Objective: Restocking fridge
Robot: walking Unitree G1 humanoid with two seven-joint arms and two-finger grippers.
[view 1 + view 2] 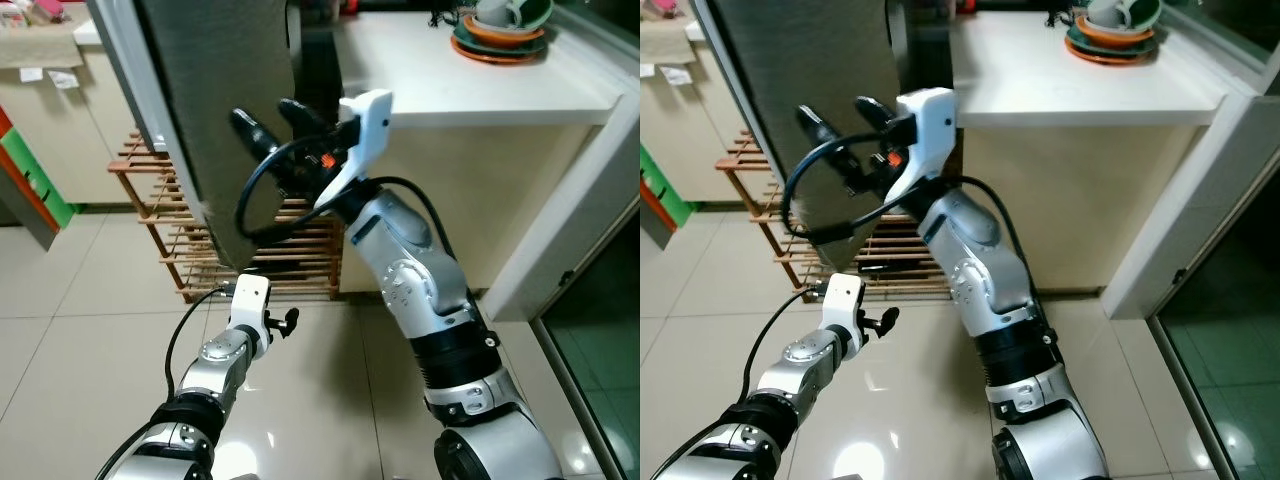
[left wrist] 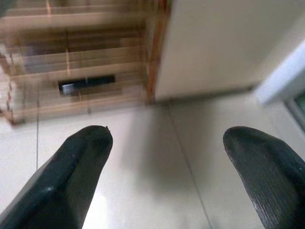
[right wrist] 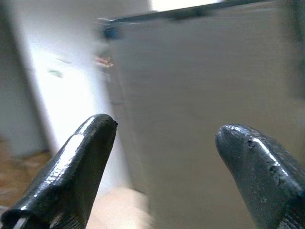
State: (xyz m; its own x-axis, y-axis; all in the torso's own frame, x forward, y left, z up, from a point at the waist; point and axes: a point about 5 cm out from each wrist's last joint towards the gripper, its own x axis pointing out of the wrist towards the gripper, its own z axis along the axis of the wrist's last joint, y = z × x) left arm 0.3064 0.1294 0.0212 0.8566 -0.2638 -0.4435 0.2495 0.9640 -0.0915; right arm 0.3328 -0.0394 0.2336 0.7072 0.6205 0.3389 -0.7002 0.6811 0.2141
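Note:
The fridge door (image 1: pixel 210 100) is a tall dark grey panel with a pale edge, tilted across the upper left. My right gripper (image 1: pixel 272 118) is raised in front of that panel, open, with nothing between its fingers. The right wrist view looks past the open fingertips (image 3: pixel 90 143) at the grey door face (image 3: pixel 190 119), somewhat blurred. My left gripper (image 2: pixel 167 138) hangs low over the tiled floor, open and holding nothing, its arm (image 1: pixel 235 340) at the lower left.
A wooden slatted rack (image 1: pixel 170 230) stands on the floor behind the door. A white counter (image 1: pixel 480 90) with stacked dishes (image 1: pixel 505 30) is at the upper right. A glass door (image 1: pixel 600 330) lies at the right. Glossy tile floor (image 1: pixel 330 400) lies below.

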